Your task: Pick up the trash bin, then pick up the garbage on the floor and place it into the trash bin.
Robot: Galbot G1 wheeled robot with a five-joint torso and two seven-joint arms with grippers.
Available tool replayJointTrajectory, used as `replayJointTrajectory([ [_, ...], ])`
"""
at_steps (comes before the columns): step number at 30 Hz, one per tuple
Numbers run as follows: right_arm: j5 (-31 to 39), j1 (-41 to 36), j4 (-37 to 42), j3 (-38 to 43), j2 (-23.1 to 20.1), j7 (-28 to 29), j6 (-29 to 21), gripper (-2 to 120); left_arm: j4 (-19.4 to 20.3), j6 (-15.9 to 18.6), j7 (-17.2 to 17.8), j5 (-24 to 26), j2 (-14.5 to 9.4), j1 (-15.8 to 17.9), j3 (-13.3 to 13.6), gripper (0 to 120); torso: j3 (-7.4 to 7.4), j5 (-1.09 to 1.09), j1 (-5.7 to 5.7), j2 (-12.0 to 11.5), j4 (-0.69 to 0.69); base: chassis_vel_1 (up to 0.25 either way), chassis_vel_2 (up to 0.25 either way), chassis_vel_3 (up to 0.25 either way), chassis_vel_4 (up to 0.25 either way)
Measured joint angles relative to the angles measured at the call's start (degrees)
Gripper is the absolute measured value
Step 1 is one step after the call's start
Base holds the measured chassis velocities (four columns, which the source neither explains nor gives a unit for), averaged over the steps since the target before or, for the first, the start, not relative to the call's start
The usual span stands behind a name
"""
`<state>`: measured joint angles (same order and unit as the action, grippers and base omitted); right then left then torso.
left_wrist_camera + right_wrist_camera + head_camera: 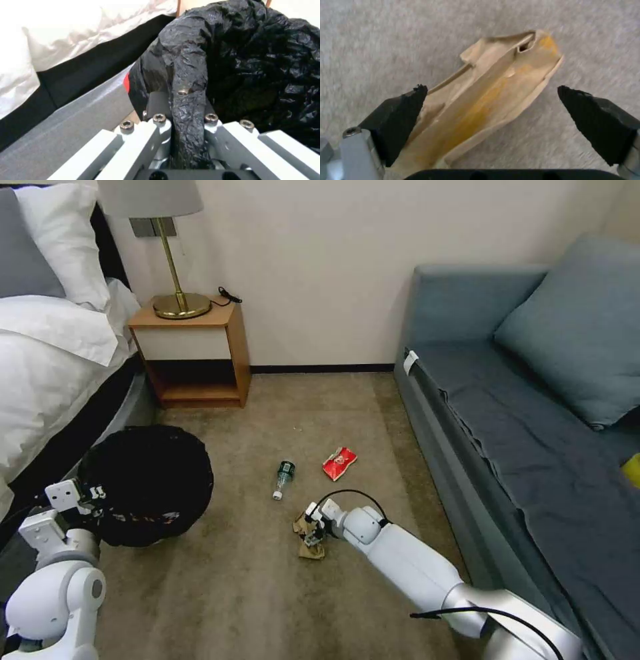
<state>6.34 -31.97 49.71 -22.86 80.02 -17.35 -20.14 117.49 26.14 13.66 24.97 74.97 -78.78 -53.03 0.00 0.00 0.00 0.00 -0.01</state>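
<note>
Brown crumpled paper [486,105] lies on the carpet floor [253,580], between the spread fingers of the right claw [313,527]. Beyond the paper: a bottle [283,479] and red packet [339,463]. Left of it, the left claw [181,120] clamps the trash bin [150,480] (black-lined rim).

A wooden bedside table [230,340] stands against the cream wall [320,260], with one open shelf below. On its top is a brass lamp [175,280] with a grey shade, and a black cable [229,298] lies beside the base. A bed with white linen [47,360] is to the left. A grey-blue sofa [507,447] with a cushion [580,333] is on the right.
</note>
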Motion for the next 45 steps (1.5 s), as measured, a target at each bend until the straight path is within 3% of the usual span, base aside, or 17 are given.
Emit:
replayJointTrajectory([
  [12, -2.56, -1.66, -2.27, 2.28, 0.90, -1.08, 0.04, 96, 0.83, 0.19, 0.12, 1.02, -0.09, -0.83, -0.08, 4, 0.00, 0.00, 0.00, 0.00, 0.01, 0.000, 0.000, 0.000, 0.000],
  [15, -3.33, -1.95, -2.81, 3.01, 1.04, -1.82, 0.03, 86, 1.00, 0.17, 0.12, 1.07, -0.07, -1.23, -0.09, 4, 0.00, 0.00, 0.00, 0.00, 0.01, 0.000, 0.000, 0.000, 0.000],
  [16, -3.73, -2.08, -3.07, 3.37, 1.03, -2.29, -0.04, 78, 1.08, 0.12, 0.07, 1.17, -0.06, -1.56, -0.21, 4, 0.00, 0.00, 0.00, 0.00, 0.01, 0.000, 0.000, 0.000, 0.000],
  [22, -4.27, -2.21, -3.33, 3.82, 0.86, -3.21, -0.19, 64, 1.21, -0.15, 0.03, 1.42, -0.07, -1.97, -0.64, 4, -0.01, 0.00, 0.00, 0.00, 0.01, 0.000, 0.000, 0.000, 0.000],
  [23, -4.59, -2.27, -3.53, 4.17, 0.89, -3.80, -0.28, 55, 1.34, -0.22, -0.01, 1.62, -0.15, -2.10, -0.84, 4, 0.00, 0.00, 0.00, 0.00, 0.01, 0.000, 0.000, 0.000, 0.000],
  [26, -4.72, -2.44, -3.62, 4.53, 1.00, -4.23, -0.46, 41, 1.50, -0.27, -0.07, 1.79, -0.18, -2.27, -0.93, 4, 0.00, 0.01, 0.00, 0.00, 0.01, 0.000, 0.000, 0.000, 0.000],
  [30, -4.75, -2.58, -3.50, 4.65, 1.01, -4.34, -0.57, 32, 1.51, -0.34, -0.12, 1.82, -0.18, -2.37, -0.95, 4, 0.00, 0.00, 0.00, 0.00, 0.01, 0.000, 0.000, 0.000, 0.000],
  [34, -5.13, -2.82, -3.40, 5.17, 1.00, -4.34, -0.61, 11, 1.52, -0.65, -0.18, 1.83, 0.02, -2.56, -0.95, 4, 0.00, -0.01, 0.00, 0.00, 0.00, 0.000, 0.000, 0.000, 0.000],
  [39, -5.27, -3.00, -3.24, 5.45, 0.92, -4.33, -0.62, 0, 1.54, -0.74, -0.22, 1.84, 0.21, -2.61, -0.87, 4, 0.00, -0.01, 0.00, 0.00, 0.00, 0.000, 0.000, 0.000, 0.000],
  [45, -5.13, -2.85, -1.78, 5.38, 0.27, -4.28, -0.69, 0, 1.46, -1.01, -0.38, 1.90, 0.23, -2.72, -0.87, 4, 0.00, -0.01, 0.00, 0.00, 0.00, 0.000, 0.000, 0.000, 0.000],
])
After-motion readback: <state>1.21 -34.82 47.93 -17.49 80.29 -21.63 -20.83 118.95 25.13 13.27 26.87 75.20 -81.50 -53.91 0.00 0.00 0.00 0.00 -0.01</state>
